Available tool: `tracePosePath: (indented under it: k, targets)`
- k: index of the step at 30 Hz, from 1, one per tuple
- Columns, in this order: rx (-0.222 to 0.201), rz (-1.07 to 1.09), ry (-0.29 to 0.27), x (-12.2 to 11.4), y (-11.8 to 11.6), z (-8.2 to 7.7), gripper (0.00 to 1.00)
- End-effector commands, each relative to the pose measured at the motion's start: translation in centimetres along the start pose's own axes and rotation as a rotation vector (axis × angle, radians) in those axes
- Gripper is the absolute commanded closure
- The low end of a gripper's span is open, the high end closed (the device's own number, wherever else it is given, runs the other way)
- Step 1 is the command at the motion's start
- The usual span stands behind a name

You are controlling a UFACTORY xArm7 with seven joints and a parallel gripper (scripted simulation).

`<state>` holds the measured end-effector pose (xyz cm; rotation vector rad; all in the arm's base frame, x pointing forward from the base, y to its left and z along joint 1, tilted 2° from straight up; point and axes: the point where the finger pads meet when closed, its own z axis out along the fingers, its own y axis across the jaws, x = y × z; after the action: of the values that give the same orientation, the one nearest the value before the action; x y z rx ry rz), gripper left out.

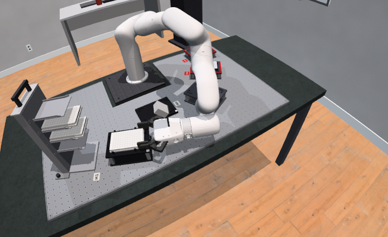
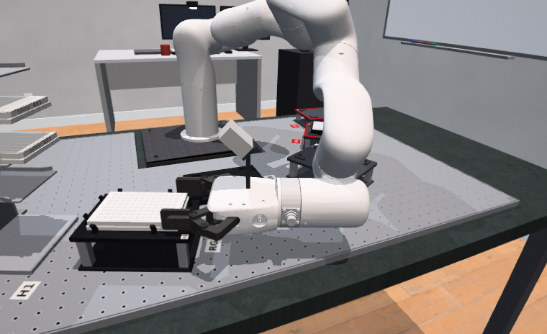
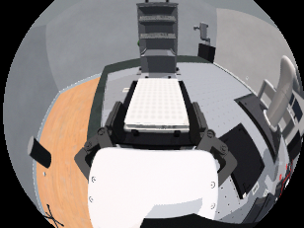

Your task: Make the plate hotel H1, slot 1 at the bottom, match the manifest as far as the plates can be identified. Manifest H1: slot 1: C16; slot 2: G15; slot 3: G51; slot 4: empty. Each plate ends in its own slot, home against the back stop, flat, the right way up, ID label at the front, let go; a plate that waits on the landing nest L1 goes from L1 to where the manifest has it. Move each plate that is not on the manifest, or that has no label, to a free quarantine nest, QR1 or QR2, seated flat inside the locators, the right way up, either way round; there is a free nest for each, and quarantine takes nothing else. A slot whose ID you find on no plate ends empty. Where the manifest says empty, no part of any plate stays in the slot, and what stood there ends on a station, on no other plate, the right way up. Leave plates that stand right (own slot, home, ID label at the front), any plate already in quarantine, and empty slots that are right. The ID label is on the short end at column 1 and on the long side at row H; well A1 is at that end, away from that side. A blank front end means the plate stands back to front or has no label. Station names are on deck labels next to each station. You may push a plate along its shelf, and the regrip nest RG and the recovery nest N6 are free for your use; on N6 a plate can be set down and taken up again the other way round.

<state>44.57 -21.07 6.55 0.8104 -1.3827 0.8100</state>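
Note:
A white well plate (image 1: 126, 139) (image 2: 137, 206) (image 3: 157, 105) lies flat on the black raised regrip nest (image 1: 130, 159) (image 2: 130, 237), next to the RG deck label (image 2: 213, 245). My gripper (image 1: 140, 134) (image 2: 178, 201) (image 3: 156, 109) lies level with the plate and is open. Its fingers stand on either side of the plate's near short end, with a gap to each side. The plate hotel H1 (image 1: 27, 117) (image 3: 157, 24) stands at the left. It carries a plate (image 1: 63, 117) (image 2: 10, 105) on its third shelf and a plate (image 1: 70, 131) (image 2: 14, 142) on its second. The top and bottom shelves look bare.
Two red-framed quarantine nests stand at the back right; one (image 1: 199, 52) (image 2: 309, 111) is bare, the other holds a white plate (image 1: 217, 67) (image 2: 319, 126). A raised black nest (image 1: 222, 92) stands behind my arm, and a flat black nest (image 1: 145, 110) lies mid-deck. The H1 label (image 1: 96, 176) (image 2: 25, 289) is on the deck.

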Motion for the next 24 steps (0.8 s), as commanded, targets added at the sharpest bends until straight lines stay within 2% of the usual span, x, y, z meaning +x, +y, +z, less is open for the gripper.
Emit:
tracePosePath:
  k: [1,10,11,24]
  targets:
    - [0.0,0.004,-0.001,0.18,-0.09,-0.01,0.0]
    - [0.0,0.004,-0.001,0.18,-0.09,-0.02,0.0]
    - [0.0,0.004,-0.001,0.18,-0.08,-0.07,1.0]
    - [0.0,0.004,-0.001,0.18,-0.08,-0.07,1.0]
